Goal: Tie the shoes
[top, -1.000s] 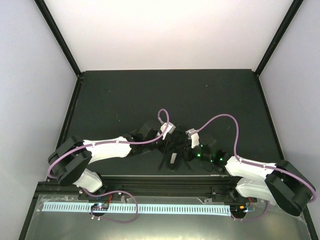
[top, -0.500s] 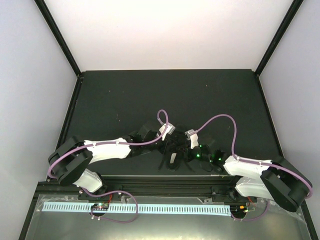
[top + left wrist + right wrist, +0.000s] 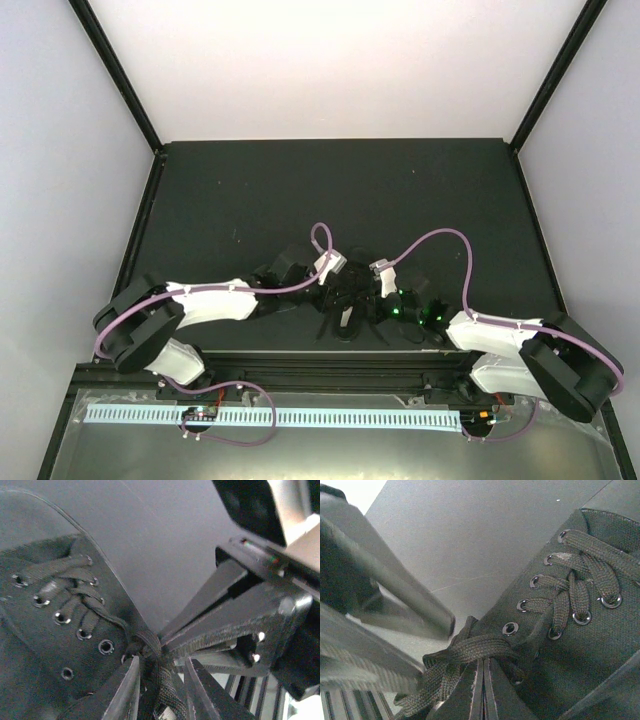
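Black laces (image 3: 470, 652) are bunching by the top holes of the shoe (image 3: 580, 645), at the worktop's (image 3: 300, 190) near middle. We are pinching them, right end effector (image 3: 483, 666) squeezed tight, left end effector (image 3: 161, 667) narrow. We should be pulling apart slowly and evenly.

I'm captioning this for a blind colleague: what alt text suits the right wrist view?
Close-up of a black shoe with metal eyelets; the right gripper, shut, meets the loose laces at its throat. The left gripper, blurred, reaches in from the left.
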### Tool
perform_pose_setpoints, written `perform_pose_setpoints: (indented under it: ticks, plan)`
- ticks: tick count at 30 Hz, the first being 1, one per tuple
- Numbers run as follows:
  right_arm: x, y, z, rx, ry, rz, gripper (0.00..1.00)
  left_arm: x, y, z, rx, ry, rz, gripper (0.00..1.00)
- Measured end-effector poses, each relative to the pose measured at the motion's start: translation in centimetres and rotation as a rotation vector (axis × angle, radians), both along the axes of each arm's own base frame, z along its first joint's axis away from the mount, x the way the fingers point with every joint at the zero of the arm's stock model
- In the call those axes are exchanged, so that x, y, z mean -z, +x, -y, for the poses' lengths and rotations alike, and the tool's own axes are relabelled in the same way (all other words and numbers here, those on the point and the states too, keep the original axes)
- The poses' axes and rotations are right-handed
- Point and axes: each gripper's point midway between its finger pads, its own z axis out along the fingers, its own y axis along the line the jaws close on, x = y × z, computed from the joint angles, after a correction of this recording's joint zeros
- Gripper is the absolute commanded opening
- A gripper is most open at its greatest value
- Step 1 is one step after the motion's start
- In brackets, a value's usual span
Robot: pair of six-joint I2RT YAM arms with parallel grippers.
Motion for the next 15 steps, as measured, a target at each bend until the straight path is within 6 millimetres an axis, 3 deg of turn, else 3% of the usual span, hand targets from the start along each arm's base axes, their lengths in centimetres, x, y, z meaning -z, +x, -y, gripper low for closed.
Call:
perform_pose_setpoints:
  ticks: [3,8,15]
  plan:
    - [0.0,0.0,0.0,0.000,0.000,0.000,0.02,-1.1,1.0,-0.6,-0.043,-0.015,0.020,0.33]
    - [0.0,0.0,0.0,0.001,0.000,0.000,0.01,-2.2,2.5,-1.5,-0.124,-0.036,0.026,0.32]
    - [0.0,0.0,0.0,0.001,0.000,-0.001,0.02,0.6,2.8,-1.8,-0.154,0.038,-0.062,0.28]
